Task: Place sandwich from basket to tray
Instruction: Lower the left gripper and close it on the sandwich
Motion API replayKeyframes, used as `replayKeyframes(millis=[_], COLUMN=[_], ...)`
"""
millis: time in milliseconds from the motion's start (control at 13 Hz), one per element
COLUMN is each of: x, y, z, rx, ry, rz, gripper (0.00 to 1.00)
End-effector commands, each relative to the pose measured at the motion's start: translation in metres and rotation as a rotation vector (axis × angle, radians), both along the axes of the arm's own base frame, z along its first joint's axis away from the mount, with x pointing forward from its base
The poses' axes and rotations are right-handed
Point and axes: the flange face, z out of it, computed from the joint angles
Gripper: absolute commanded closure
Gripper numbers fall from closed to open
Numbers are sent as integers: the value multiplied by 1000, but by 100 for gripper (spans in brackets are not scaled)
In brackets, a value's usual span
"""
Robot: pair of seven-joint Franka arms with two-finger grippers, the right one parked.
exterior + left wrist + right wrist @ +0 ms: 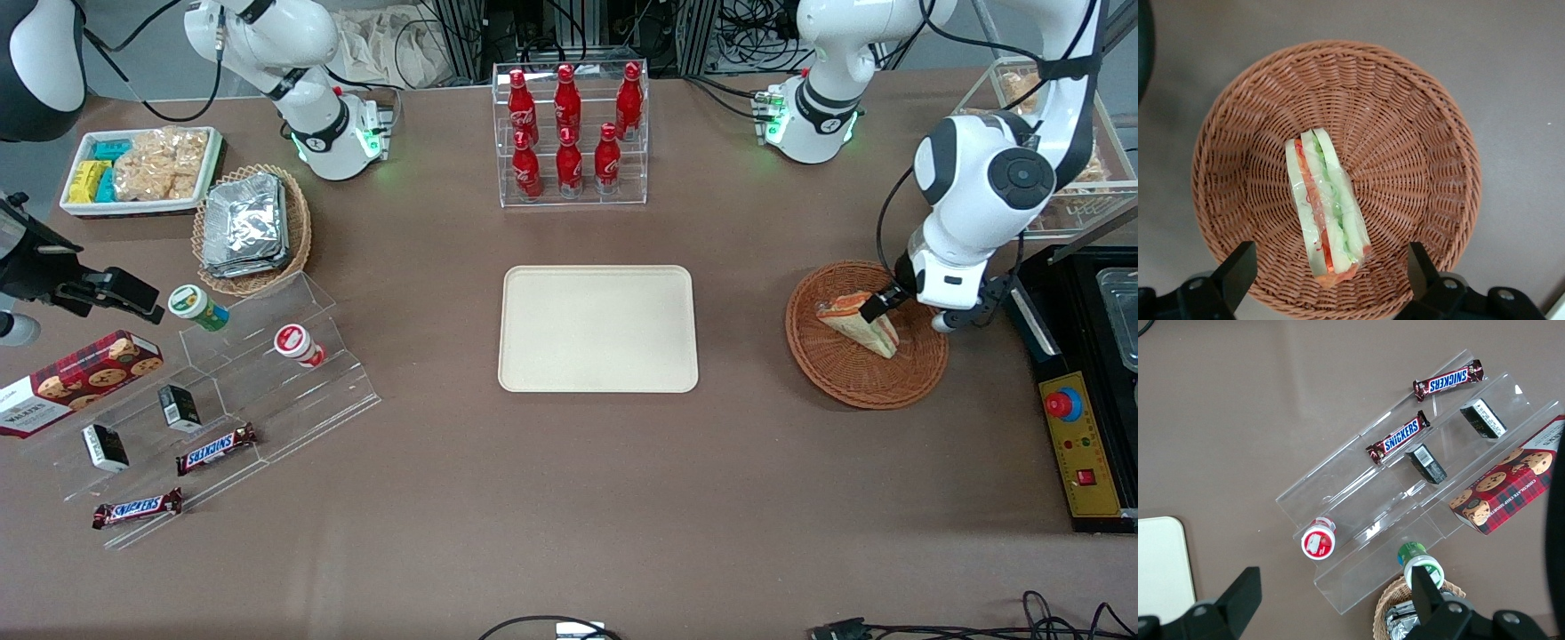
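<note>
The sandwich [858, 322] [1328, 207], a clear-wrapped wedge with green and orange-red filling, lies in the round brown wicker basket [845, 387] [1418, 133] toward the working arm's end of the table. My gripper [907, 313] [1328, 257] hangs above the basket, open. The black fingers are still well above the sandwich, and neither touches it. The cream-beige tray [597, 329] [1158, 567] lies flat and bare in the middle of the table.
A black control box [1085, 391] stands close beside the basket at the table's end. A clear rack of red bottles [569, 133] stands farther from the camera than the tray. A foil-packet basket [252, 227] and an acrylic snack stand [222, 391] lie toward the parked arm's end.
</note>
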Motion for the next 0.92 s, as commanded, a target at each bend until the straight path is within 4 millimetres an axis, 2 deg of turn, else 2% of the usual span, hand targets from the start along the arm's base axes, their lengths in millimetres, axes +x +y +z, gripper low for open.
replayKeyframes(millis=[0,308,846], x=[-15,-25,-31], y=[-2,0,3], z=[-18,-41,-80], rx=[3,-7,-30], ry=[-42,-66,-99], rz=[33,36,47], gripper=[0,0,0])
